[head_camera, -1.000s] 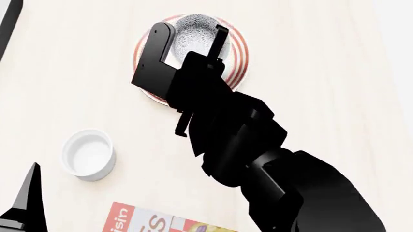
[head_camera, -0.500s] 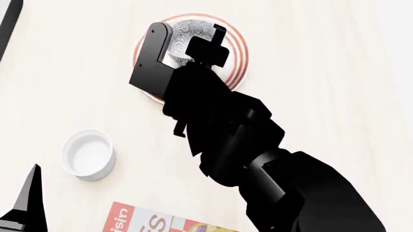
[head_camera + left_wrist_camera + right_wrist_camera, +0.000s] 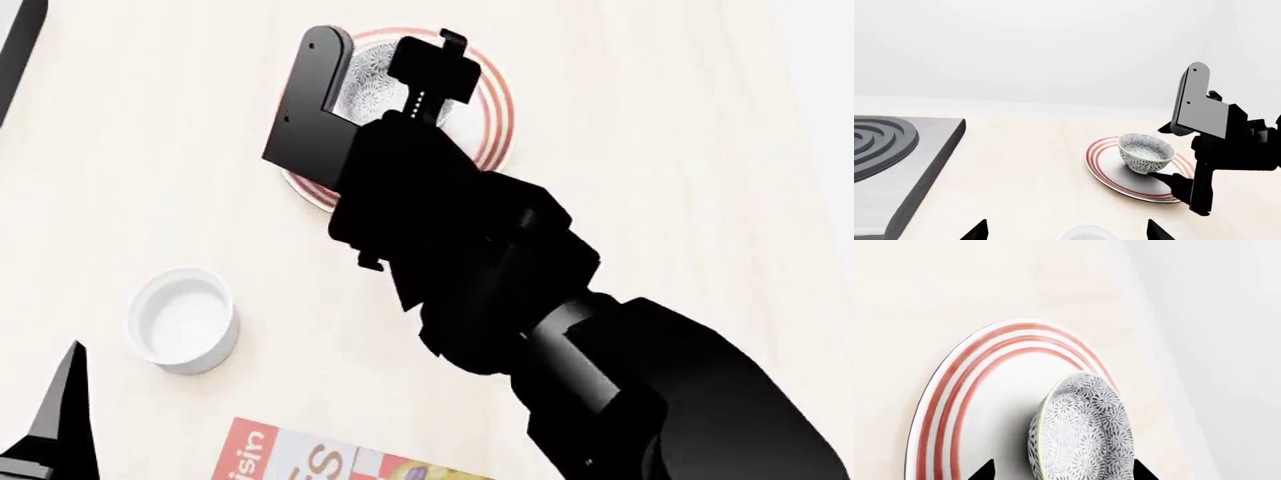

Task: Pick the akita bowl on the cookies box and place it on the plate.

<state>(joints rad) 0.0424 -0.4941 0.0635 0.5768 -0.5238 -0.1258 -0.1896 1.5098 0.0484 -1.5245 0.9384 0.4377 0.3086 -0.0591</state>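
The speckled akita bowl [image 3: 1145, 152] stands upright on the red-ringed plate [image 3: 1099, 150], off the cookies box. In the head view the right arm covers most of the bowl [image 3: 370, 88] and part of the plate [image 3: 497, 110]. My right gripper [image 3: 1062, 472] is open, a fingertip on either side of the bowl [image 3: 1081, 435], with a gap to it on at least one side. Only a corner of the cookies box [image 3: 300, 455] shows, at the near edge. My left gripper [image 3: 1066, 231] hangs open and holds nothing, well short of the plate.
A small plain white cup [image 3: 184, 320] sits on the table between the cookies box and the plate, just below the left gripper. A dark stove top [image 3: 894, 150] with ring burners lies at the table's far left. The table edge runs close past the plate [image 3: 954, 390].
The right arm has shifted over the plate and now hides more of the bowl. The bowl stays on the plate. The left arm has not moved.
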